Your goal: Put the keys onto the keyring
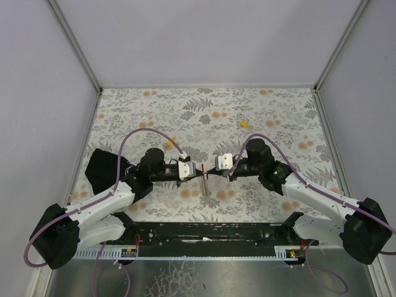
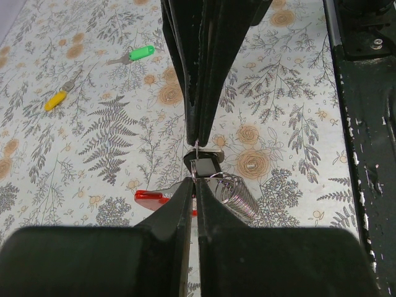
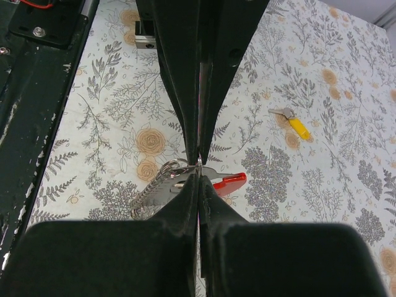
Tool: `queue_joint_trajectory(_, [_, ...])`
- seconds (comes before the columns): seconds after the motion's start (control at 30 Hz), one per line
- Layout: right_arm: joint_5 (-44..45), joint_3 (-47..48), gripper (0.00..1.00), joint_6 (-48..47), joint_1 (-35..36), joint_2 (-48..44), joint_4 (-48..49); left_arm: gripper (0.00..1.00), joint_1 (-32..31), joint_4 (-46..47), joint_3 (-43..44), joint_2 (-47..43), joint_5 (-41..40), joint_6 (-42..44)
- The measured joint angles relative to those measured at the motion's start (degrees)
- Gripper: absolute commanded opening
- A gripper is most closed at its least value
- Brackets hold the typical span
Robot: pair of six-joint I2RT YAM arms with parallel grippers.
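Both grippers meet tip to tip over the middle of the floral mat. My left gripper is shut, and a thin wire ring runs into its jaws. That ring belongs to the keyring, with its red loop and stacked grey piece. My right gripper is shut too, and the black-headed key hangs right at its tips. In the right wrist view the keyring lies under my fingers and its red end sticks out to the right. From above, the keyring shows between the two grippers.
Loose keys lie on the mat: a green one, a yellow one and another yellow one; two show from above. A black object sits by the left arm. Walls enclose the mat; a black rail runs along the near edge.
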Motion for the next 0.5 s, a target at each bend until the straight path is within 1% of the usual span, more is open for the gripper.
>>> queue_joint_trajectory(0.5, [0.00,0.00,0.00,0.02,0.00,-0.44,0.74,0.00,0.00,-0.22,0.11,0.07,0.04,0.33])
